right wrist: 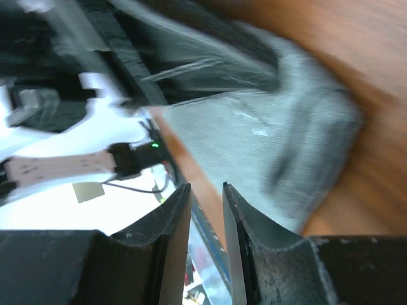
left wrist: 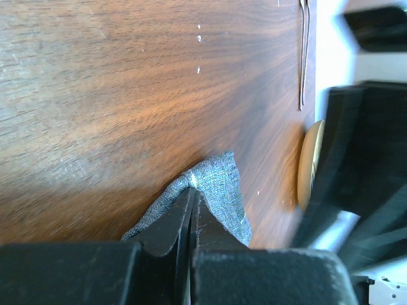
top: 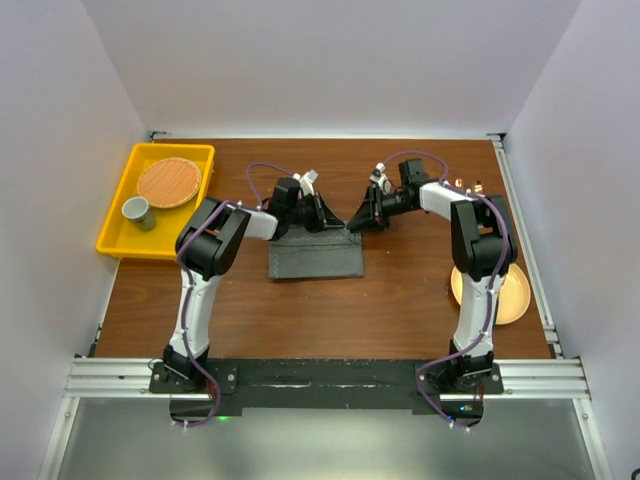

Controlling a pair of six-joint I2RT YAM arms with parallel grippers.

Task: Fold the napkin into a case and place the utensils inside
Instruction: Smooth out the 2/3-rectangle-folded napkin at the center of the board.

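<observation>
1. Brown wooden table (top: 400, 300): the napkin (top: 315, 260) lies part-folded, not a case yet.
2. The left gripper (left wrist: 193, 192) is clamped tight on the napkin's edge; the right gripper (right wrist: 206, 187), just beside that edge, is slightly parted and empty.
3. The utensils (left wrist: 304, 63) lie well beyond both grippers, not yet tucked in.

I believe this is a robot laboratory cell and not a home. Plain white walls (top: 330, 60) close around one wood-grain table (top: 400, 300). My left arm (top: 197, 295) and my right arm (top: 478, 300) are bolted on an aluminium rail (top: 110, 378) at its near edge.
</observation>
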